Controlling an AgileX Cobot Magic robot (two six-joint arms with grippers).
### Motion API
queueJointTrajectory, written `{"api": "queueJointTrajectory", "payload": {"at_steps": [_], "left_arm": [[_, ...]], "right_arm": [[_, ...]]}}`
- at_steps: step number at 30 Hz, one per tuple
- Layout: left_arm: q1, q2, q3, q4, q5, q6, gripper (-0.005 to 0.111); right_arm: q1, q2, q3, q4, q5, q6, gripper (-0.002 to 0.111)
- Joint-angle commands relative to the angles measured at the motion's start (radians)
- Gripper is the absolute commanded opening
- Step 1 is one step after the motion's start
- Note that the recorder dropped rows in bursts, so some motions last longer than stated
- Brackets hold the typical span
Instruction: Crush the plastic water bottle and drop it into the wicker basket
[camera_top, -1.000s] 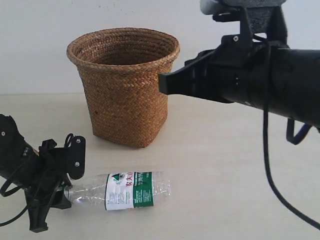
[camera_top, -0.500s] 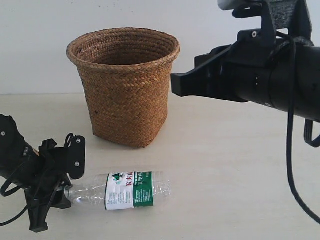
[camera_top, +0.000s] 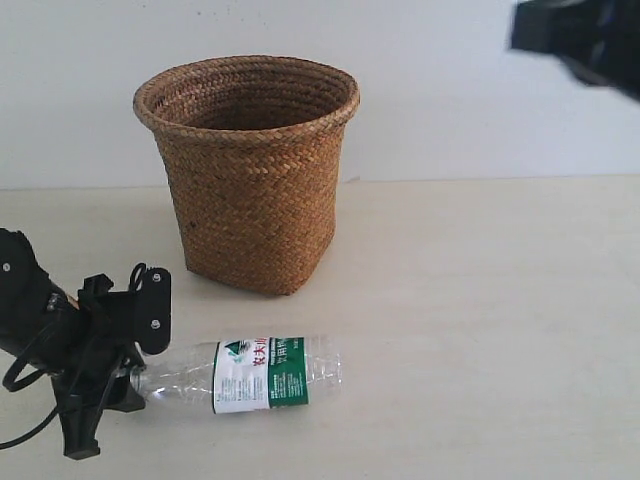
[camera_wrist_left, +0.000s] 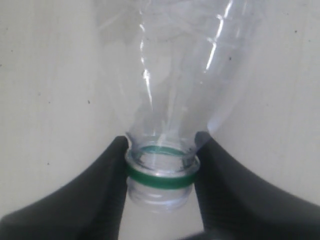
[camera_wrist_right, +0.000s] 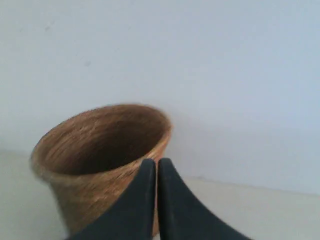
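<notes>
**Colleague:** What am I looking at?

**Operator:** My left gripper (camera_wrist_left: 161, 150), clamped on the neck of the plastic water bottle (camera_top: 240, 375). The bottle lies on its side on the desk (camera_top: 480, 300), in front of the wicker basket (camera_top: 250, 170) and apart from it. Its base points away from my gripper, and the white-and-green label (camera_top: 262, 378) wraps the middle.

**Colleague:** And the other arm?

**Operator:** My right gripper (camera_wrist_right: 156, 165) is raised well above the desk, fingers pressed together on nothing. Its camera faces the basket's open mouth.

**Colleague:** How will the bottle handle?

**Operator:** It looks empty, so I judge it very light. The clear walls are thin and should be soft in the body, stiff only at the neck and the green ring (camera_wrist_left: 159, 180). No cap shows on the mouth, so air should escape when I squeeze. The neck is the sure hold, because the ring gives the jaws a ledge. The body is slick and may skid on the desk or pop out sideways under pressure.

**Colleague:** So where would you crush it?

**Operator:** On the bare body beyond the label, I'd say. I'd open the right gripper wide for that while the left pins the neck. Once crumpled, it should pass the basket's flared rim easily.
</notes>
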Motion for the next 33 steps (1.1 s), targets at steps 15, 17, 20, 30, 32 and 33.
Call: {"api": "queueJointTrajectory", "payload": {"at_steps": [15,17,20,30,32,33], "left_arm": [[-0.008,-0.005,0.001,-0.012,-0.012,-0.011,0.004],[-0.008,-0.005,0.001,-0.012,-0.010,-0.011,0.004],[-0.008,-0.005,0.001,-0.012,-0.010,-0.011,0.004],[-0.008,-0.005,0.001,-0.012,-0.015,-0.011,0.004],[-0.008,-0.005,0.001,-0.012,-0.015,-0.011,0.004],[-0.008,-0.005,0.001,-0.012,-0.015,-0.011,0.004]], "right_arm": [[-0.334,-0.665,0.000,-0.007,-1.141,-0.005,0.000],[-0.334,-0.668,0.000,-0.006,-1.183,-0.007,0.000],[-0.334,-0.674,0.000,-0.006,-1.183,-0.007,0.000],[-0.334,-0.674,0.000,0.253,-0.934,-0.007,0.000],[-0.334,-0.674,0.011,0.334,-0.783,-0.007,0.000],[-0.334,-0.674,0.017,0.335,-0.713,-0.007,0.000]]}}
